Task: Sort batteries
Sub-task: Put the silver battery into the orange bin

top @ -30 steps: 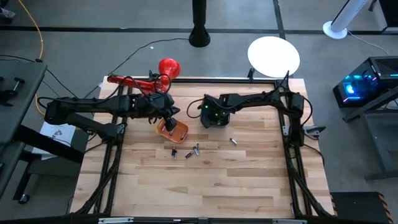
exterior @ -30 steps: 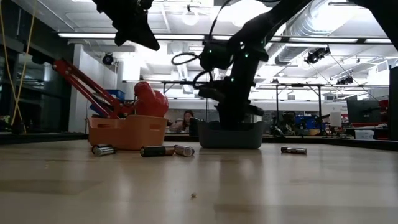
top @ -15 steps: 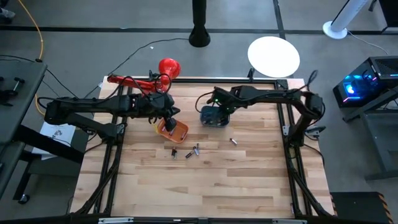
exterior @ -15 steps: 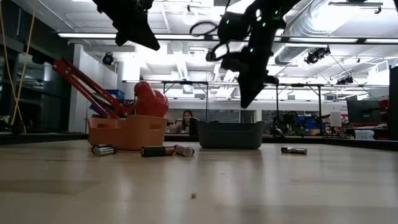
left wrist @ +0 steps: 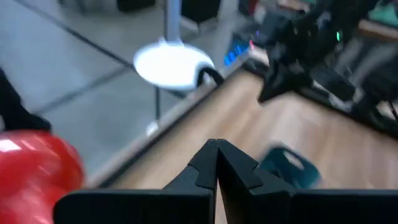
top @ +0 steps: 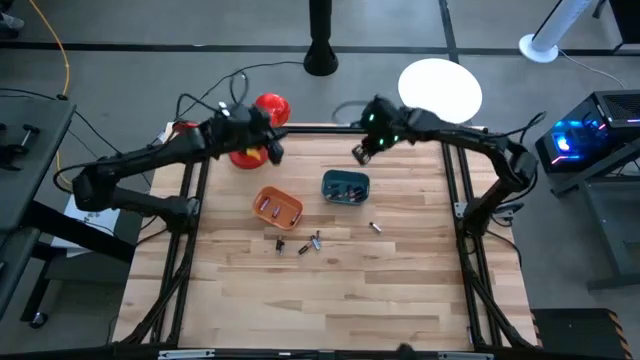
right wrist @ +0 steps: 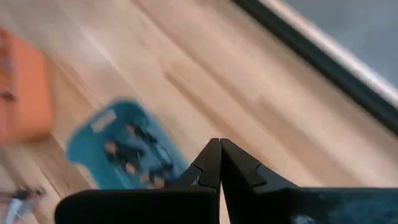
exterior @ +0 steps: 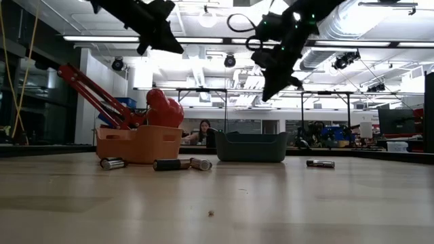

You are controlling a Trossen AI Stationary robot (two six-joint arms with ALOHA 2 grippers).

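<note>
Loose batteries before both bins

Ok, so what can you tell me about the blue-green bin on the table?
The teal bin is a small plastic tub with an open top and low walls. It sits flat and upright on the wooden table, near the back middle, just right of the orange bin, with a gap between them. Several small batteries lie inside it. Nothing is gripping or touching it; both arms are raised away behind it.
</note>
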